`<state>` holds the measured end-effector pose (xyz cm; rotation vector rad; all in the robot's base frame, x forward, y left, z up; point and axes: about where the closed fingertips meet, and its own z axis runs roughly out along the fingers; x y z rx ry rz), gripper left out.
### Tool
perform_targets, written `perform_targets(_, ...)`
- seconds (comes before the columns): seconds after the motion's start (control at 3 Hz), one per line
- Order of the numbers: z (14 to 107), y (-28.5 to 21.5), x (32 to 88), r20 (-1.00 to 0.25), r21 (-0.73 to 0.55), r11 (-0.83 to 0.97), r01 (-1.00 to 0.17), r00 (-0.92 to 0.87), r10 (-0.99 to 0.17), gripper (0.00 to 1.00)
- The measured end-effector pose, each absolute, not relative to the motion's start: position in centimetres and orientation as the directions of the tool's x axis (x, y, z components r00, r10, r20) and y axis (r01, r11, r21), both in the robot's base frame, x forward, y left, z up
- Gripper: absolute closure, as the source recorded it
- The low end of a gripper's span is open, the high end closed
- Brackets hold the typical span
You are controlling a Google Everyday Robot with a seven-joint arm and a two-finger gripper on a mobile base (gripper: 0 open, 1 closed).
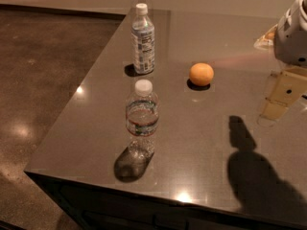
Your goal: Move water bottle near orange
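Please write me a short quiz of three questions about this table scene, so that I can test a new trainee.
1. In the picture, on which side of the water bottle does the orange lie?
2. True or false: the gripper holds the water bottle.
3. Which of these three stands farthest from the camera? A) the orange B) the bottle with the white-and-blue label C) the water bottle

Key
1. To its right, and farther back on the table.
2. False: the gripper is at the right edge of the view, apart from the water bottle.
3. B
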<state>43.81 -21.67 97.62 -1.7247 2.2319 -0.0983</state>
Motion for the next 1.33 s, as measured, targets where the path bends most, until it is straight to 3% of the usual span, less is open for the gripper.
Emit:
perform_targets(0.33, 97.6, -21.7, 43.8, -0.207, -0.246, 0.270, -0.931, -0.221, -0.953, 0.00)
perform_targets(1.33, 96.8, -14.5, 39.6, -0.464, -0.163, 0.266, -0.950, -0.164, -0.871, 0.00)
